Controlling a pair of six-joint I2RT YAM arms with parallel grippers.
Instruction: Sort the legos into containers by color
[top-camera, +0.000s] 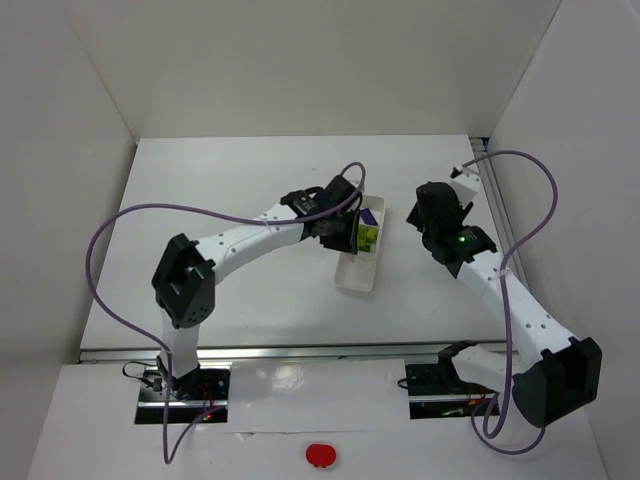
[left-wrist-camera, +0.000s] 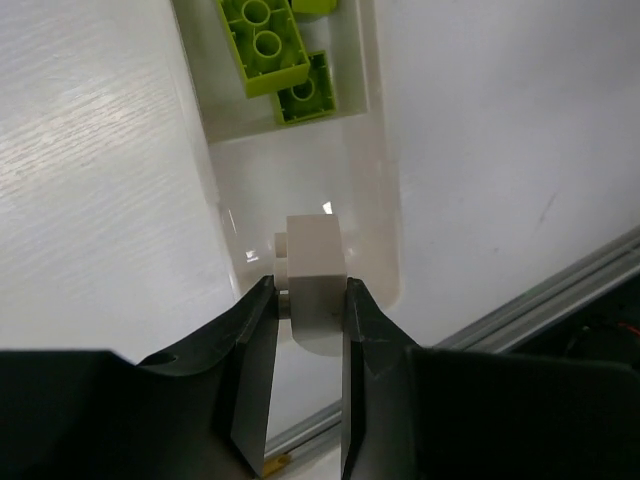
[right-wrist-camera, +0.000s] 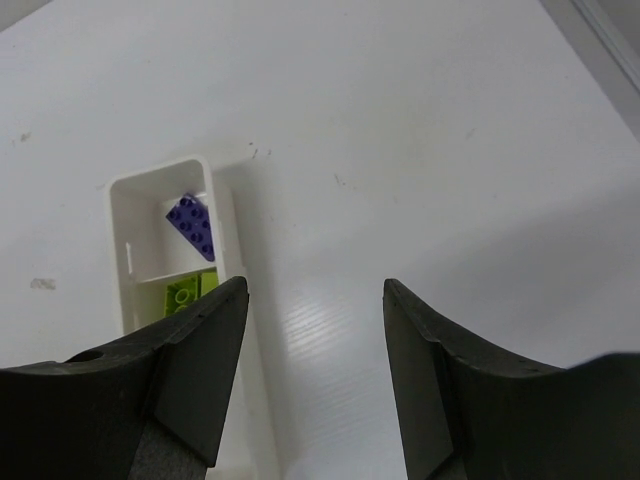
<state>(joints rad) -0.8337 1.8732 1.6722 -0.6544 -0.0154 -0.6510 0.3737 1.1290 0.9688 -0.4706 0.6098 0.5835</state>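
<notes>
The left gripper is clenched on an off-white brick, its two dark fingers pressing the brick's flat sides with the studs facing left in the wrist view. The brick hangs over the near-end compartment of the long white tray. Whether it touches the compartment floor cannot be told.

In the next compartment, past a low divider, lie lime-green bricks, two plainly seen and touching each other, and a third cut off at the frame's edge. The far-end compartment holds the dark purple brick, lying flat with its studs up.

To the tray's right, the right gripper hovers over the bare white table. Its jaws are spread wide with nothing between them, and it sits well apart from the tray. From above, the left arm bends across the table to reach the tray from its left side.
</notes>
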